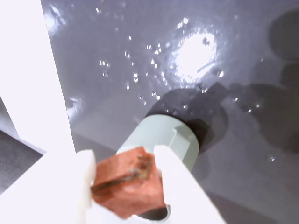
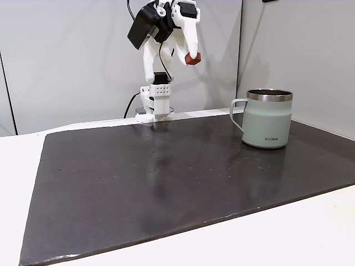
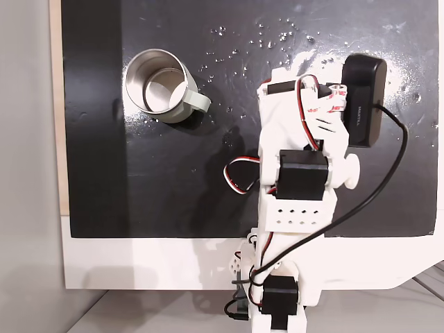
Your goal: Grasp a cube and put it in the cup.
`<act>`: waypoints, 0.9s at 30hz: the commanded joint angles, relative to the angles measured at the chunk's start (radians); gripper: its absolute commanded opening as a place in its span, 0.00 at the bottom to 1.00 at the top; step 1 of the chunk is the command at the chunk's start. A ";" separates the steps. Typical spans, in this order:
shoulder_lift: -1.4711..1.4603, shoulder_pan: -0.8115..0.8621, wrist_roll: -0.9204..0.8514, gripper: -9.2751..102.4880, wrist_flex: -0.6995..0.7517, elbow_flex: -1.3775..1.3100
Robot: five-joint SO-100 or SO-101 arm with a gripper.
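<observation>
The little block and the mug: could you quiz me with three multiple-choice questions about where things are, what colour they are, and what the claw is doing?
1. Where is the block?
A. Inside the mug
B. Held high above the dark mat
C. Lying on the mat

2. What colour is the mug?
A. Bright yellow
B. Pale green with a steel rim
C. Black

3. What state is the claw in?
A. Wide open and empty
B. Resting on the mat
C. Shut on the block

Answers:
1 B: a fixed view shows the block in the air, well above the mat.
2 B: the green body and the metal rim show plainly.
3 C: the wrist view shows white fingers on either side of the block.
</observation>
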 commanded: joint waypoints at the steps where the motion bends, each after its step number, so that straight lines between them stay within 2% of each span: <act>1: 0.018 -0.031 0.031 0.09 0.011 -0.114; 7: -0.146 -0.080 0.086 0.09 0.058 -0.310; 18: -0.569 -0.216 0.193 0.09 0.227 -0.867; 27: -0.675 -0.345 0.206 0.09 0.192 -0.913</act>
